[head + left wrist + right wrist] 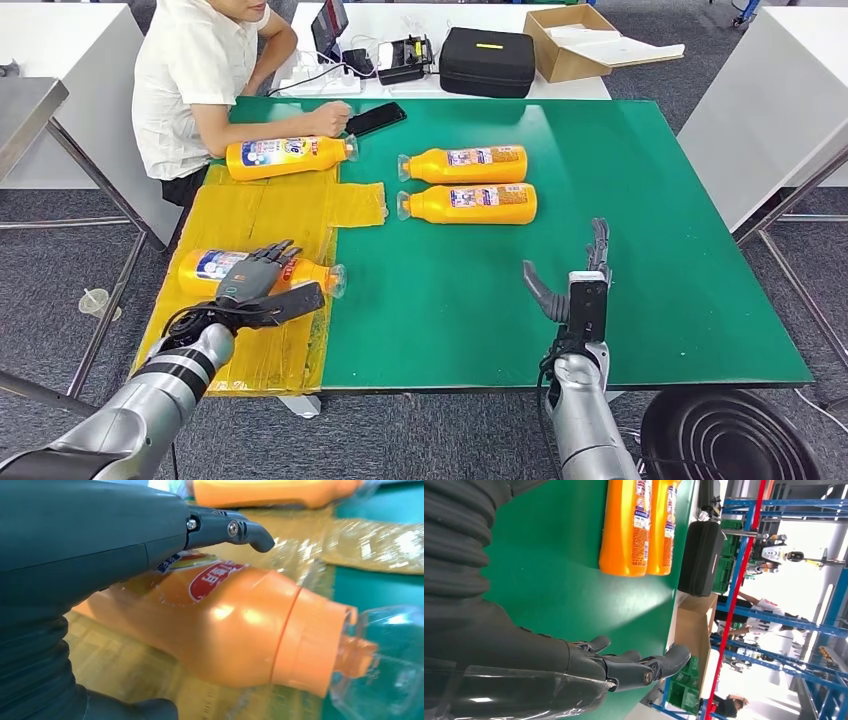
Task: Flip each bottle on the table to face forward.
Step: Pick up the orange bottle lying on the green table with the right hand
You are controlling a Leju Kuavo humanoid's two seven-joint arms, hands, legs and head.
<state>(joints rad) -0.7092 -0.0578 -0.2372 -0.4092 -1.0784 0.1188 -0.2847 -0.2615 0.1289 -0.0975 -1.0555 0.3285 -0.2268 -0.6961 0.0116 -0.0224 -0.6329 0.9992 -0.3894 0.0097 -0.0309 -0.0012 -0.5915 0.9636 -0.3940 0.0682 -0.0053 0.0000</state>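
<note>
At lower left of the head view, the left robot hand (262, 283) is open over an orange bottle (215, 266) lying on yellow sheeting (262, 215) on the green counter (600, 250). The right robot hand (577, 282) hovers at lower centre, fingers spread wide, holding nothing. 3 more orange bottles (288, 157) (466, 165) (470, 203) lie across the upper centre, beside a seated person (205, 80).

Labels on the orange bottles (478, 165) show print, but it's too small and blurred to read
</note>
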